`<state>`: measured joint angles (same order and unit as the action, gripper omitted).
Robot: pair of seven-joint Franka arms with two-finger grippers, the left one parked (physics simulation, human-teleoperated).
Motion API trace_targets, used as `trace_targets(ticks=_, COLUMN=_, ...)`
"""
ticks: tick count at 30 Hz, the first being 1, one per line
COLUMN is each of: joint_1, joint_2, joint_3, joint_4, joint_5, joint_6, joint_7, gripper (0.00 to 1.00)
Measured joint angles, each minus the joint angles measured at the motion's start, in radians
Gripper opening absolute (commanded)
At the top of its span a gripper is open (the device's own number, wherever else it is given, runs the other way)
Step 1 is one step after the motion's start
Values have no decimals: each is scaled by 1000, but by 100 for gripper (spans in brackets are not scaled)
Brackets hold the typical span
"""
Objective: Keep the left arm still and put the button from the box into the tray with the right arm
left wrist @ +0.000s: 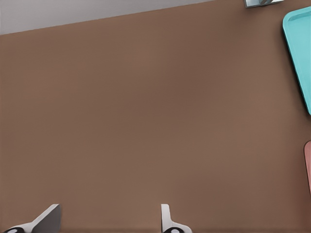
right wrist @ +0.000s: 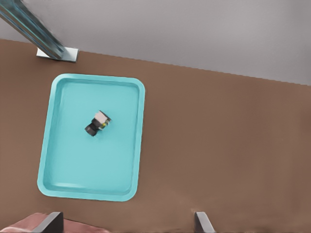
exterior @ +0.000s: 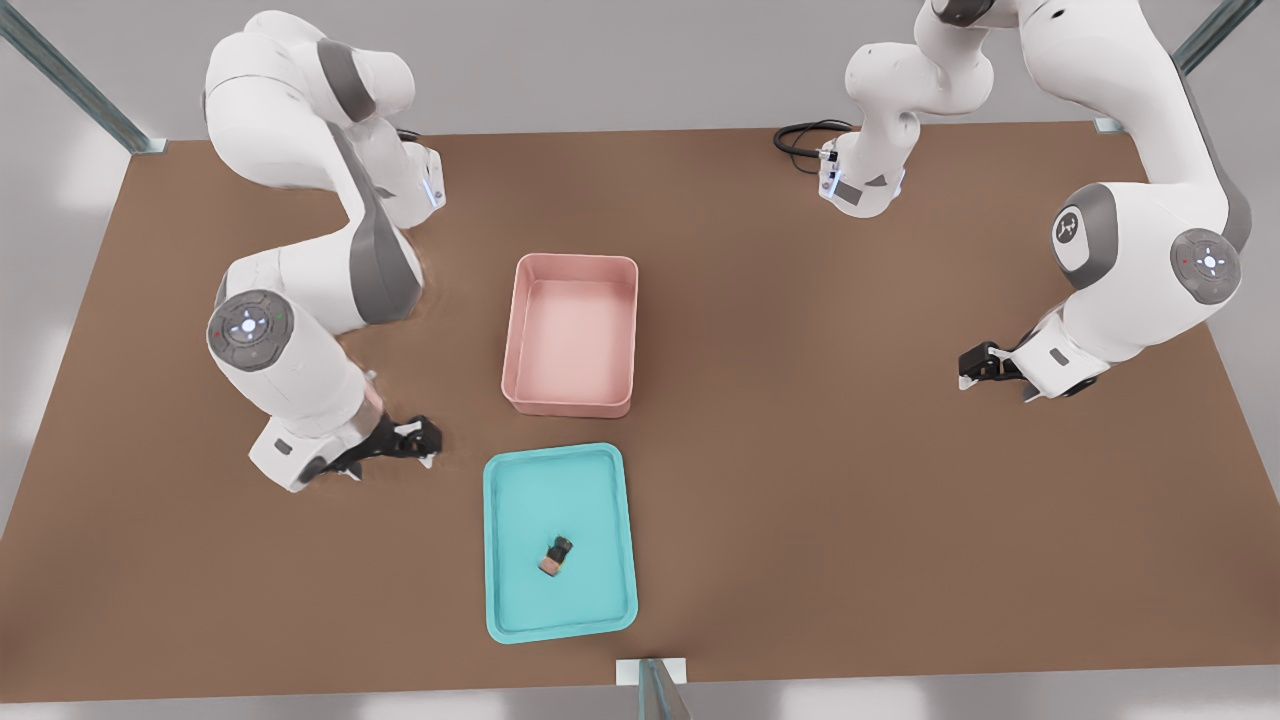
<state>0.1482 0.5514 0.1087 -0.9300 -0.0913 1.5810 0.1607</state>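
button (exterior: 558, 554) in tray (exterior: 510, 610), apart from open jaws

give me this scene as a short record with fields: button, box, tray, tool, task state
button: lying on its side inside the tray, nothing touching it
box: pink bin, holds nothing, beyond the tray's far edge in the front view
tray: teal, flat on the brown table, near the table's front edge
tool: right arm's, open, holding nothing, well above the table at the front view's left of the tray, off the button
task state: button is in the tray, box has nothing in it
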Motion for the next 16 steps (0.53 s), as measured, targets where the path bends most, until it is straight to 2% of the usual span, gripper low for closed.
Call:
trace_targets(ticks=2, joint_1=-197, joint_2=-61, joint_3=-7, joint_4=-51, joint_5=14, joint_6=-102, joint_7=-20, gripper=100)
trace_targets(ticks=3, joint_1=-252, joint_2=-168, joint_3=-8, joint_4=-227, joint_5=17, joint_6=-113, joint_7=-33, gripper=100)
trace_targets(ticks=4, joint_1=-275, joint_2=-292, joint_3=-6, joint_4=-439, joint_5=21, joint_6=-99, joint_7=-44, gripper=100)
trace_targets(ticks=6, joint_1=-278, joint_2=-389, joint_3=-1, joint_4=-609, joint_5=38, joint_6=-74, joint_7=-61, gripper=100)
trace_targets(ticks=16, joint_1=-225, joint_2=-386, joint_3=2, joint_4=-639, joint_5=55, joint_6=-54, joint_7=-106, gripper=100)
